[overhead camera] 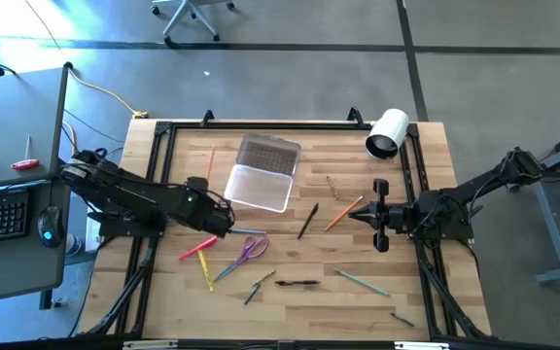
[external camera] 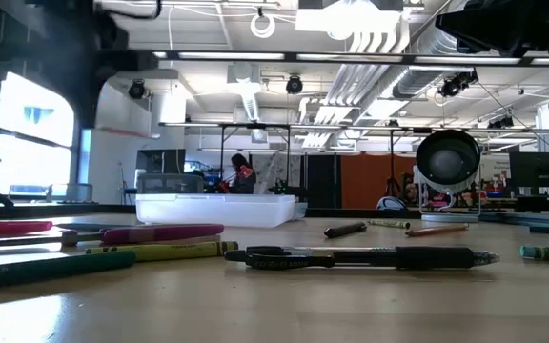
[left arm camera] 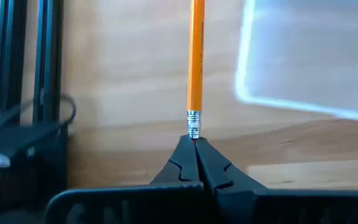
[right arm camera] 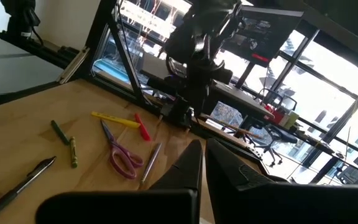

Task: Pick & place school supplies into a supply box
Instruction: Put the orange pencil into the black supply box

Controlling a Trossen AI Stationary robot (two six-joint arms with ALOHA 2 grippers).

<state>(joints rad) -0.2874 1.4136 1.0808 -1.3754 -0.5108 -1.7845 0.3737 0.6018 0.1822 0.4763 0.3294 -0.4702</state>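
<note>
the left gripper (left arm camera: 194, 146) has its two dark fingers pressed together on the eraser end of an orange wooden pencil (left arm camera: 196, 62), which extends straight out from the fingertips. in the high view this gripper (overhead camera: 224, 222) sits over the table's left half, just beside the near edge of the clear plastic supply box (overhead camera: 259, 187). the pencil itself is hard to make out from above, but it is held well above the wooden table (overhead camera: 290, 297). in the left wrist view a corner of the box (left arm camera: 309, 56) lies just beside the pencil.

the box lies open near the table's rear centre, its ribbed translucent lid (overhead camera: 267, 153) folded back behind it. from above, the tray looks empty, though the view is poor.

loose supplies lie on the table in front of the box: a pink marker (overhead camera: 198, 248), a yellow marker (overhead camera: 208, 272), purple-handled scissors (overhead camera: 252, 250), a black pen (overhead camera: 297, 283), a dark pen (overhead camera: 307, 221), an orange pencil (overhead camera: 343, 213) and a green pencil (overhead camera: 363, 283).

the right gripper (overhead camera: 355, 214) rests at the table's right side with fingers shut and nothing between them, its tips close to the loose orange pencil.

a large white cylindrical container (overhead camera: 388, 133) lies at the rear right corner.
</note>
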